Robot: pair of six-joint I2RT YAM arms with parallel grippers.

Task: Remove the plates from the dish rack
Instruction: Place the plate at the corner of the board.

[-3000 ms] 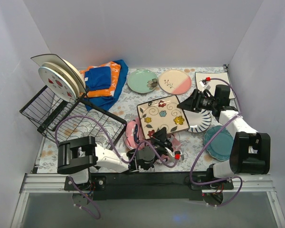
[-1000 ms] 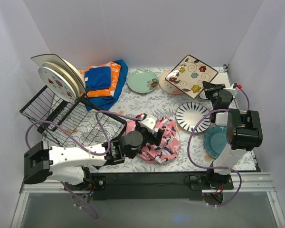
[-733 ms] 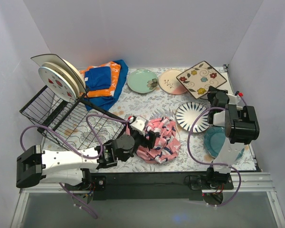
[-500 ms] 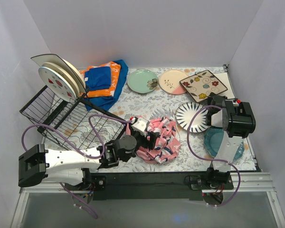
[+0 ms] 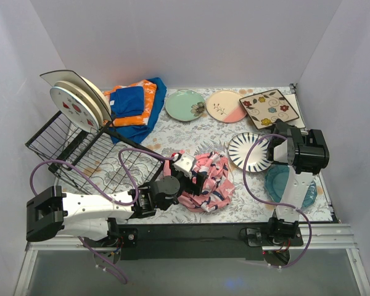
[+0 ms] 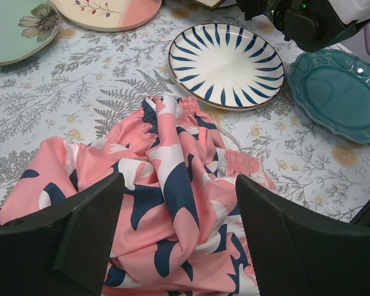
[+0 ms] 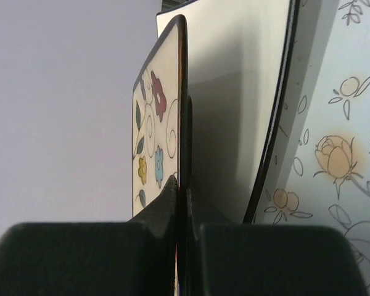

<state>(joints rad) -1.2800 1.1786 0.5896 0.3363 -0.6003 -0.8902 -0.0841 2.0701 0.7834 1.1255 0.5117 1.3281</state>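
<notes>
The black wire dish rack (image 5: 89, 154) stands at the left with plates upright at its back, the front one white with red marks (image 5: 73, 108). My right gripper (image 5: 277, 126) is shut on the near edge of the cream square flowered plate (image 5: 270, 108), which is low at the back right corner. In the right wrist view both jaws pinch that plate's rim (image 7: 182, 92), gripper (image 7: 184, 185). My left gripper (image 5: 199, 176) hangs open over the pink patterned cloth (image 6: 166, 203), with nothing between its fingers (image 6: 92, 228).
On the table lie a mint green plate (image 5: 185, 105), a cream-and-pink plate (image 5: 226, 106), a blue-striped plate (image 5: 248, 152) and a teal plate (image 5: 291, 185). Folded blue-orange cloths (image 5: 134, 105) sit behind the rack. A white black-rimmed square plate (image 7: 246, 92) lies under the held plate.
My right gripper has brought the square flowered plate down from a raised tilt to nearly flat at the back right corner. The left arm has barely shifted over the pink cloth.
</notes>
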